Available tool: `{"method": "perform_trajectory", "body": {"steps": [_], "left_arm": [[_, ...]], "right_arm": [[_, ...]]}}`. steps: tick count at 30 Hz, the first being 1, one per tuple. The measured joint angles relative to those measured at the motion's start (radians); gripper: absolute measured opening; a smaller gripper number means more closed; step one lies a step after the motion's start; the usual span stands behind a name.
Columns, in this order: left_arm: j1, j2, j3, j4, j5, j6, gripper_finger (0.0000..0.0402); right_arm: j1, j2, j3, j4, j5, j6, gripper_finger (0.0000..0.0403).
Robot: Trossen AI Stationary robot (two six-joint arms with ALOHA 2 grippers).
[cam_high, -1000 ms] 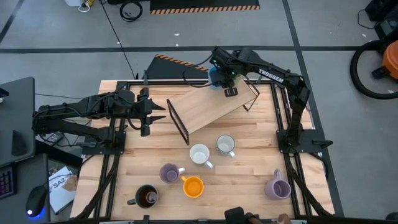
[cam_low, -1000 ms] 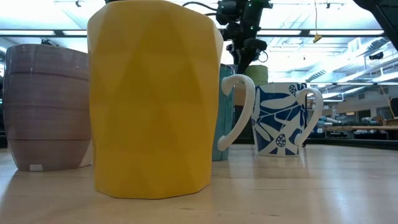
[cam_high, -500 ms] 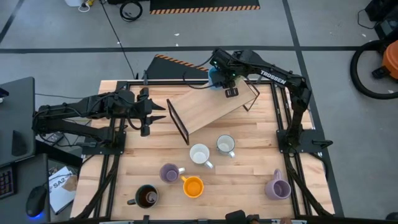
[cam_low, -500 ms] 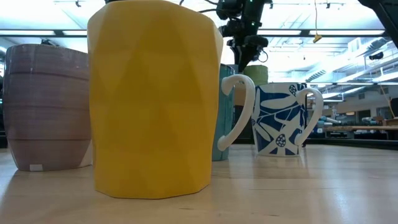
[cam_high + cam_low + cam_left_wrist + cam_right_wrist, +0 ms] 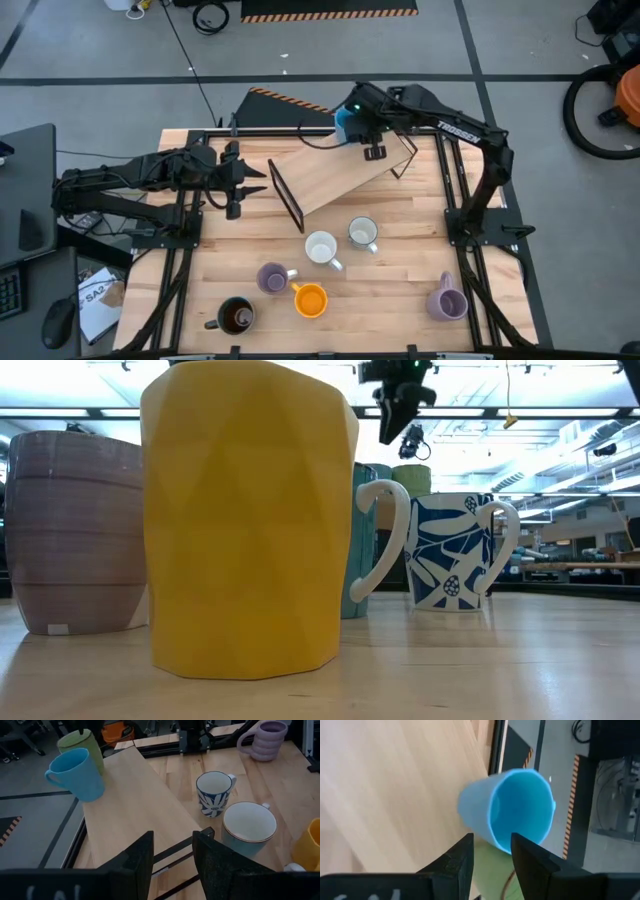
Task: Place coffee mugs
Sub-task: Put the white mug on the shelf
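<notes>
**Blue mug set on the board; six mugs wait on the table**

The wooden table (image 5: 400,290) fills the lower middle of the high view. A pale raised board (image 5: 330,175) on black brackets lies slantwise across its upper centre.

The left arm waits at the frame's left. The left gripper (image 5: 245,186) sits just off the board's lower left end, fingers apart with nothing between them.

The right arm reaches in from the right edge. The right gripper (image 5: 373,150) hangs over the board's upper right end, close to the blue mug (image 5: 345,122). Its fingers are parted and hold nothing. In the left wrist view that mug stands upright and free on the board's far corner, with a green mug (image 5: 82,744) close behind it.

The rest stand in the lower half of the high view:
- a ribbed lavender mug (image 5: 447,301), lower right, well apart from the others
- a white mug (image 5: 321,248), centre
- a blue-patterned white mug (image 5: 362,233), just beside the white one
- a second lavender mug (image 5: 272,277)
- an orange mug (image 5: 310,299), close beside that lavender mug
- a dark mug with a brown inside (image 5: 236,316), lower left

As I judge it, placing the blue mug is finished and the step in hand is fetching another. That calls for the right arm to clear the board and travel down the frame. It would then come down on one mug's wall or handle. The patterned one looks nearest, but the white mug crowds it, so the fingers need care there.
</notes>
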Motion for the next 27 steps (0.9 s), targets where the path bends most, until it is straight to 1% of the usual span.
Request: {"method": "perform_trajectory", "body": {"steps": [6, 11, 17, 27], "left_arm": [[-0.019, 0.000, 0.000, 0.000, 0.110, 0.008, 0.0142], [-0.025, 0.000, 0.000, 0.000, 0.111, 0.007, 0.0142], [-0.025, 0.000, 0.000, 0.000, 0.111, -0.019, 0.0142], [-0.025, 0.000, 0.000, 0.000, 0.111, -0.041, 0.0142]], "right_arm": [[0.089, -0.029, 0.000, 0.000, 0.009, 0.144, 0.0136], [0.162, -0.033, 0.000, -0.007, -0.009, 0.293, 0.0136], [0.250, -0.032, -0.026, -0.029, -0.085, 0.477, 0.0136], [0.404, -0.031, -0.174, -0.017, -0.085, 0.761, 0.0136]]}}
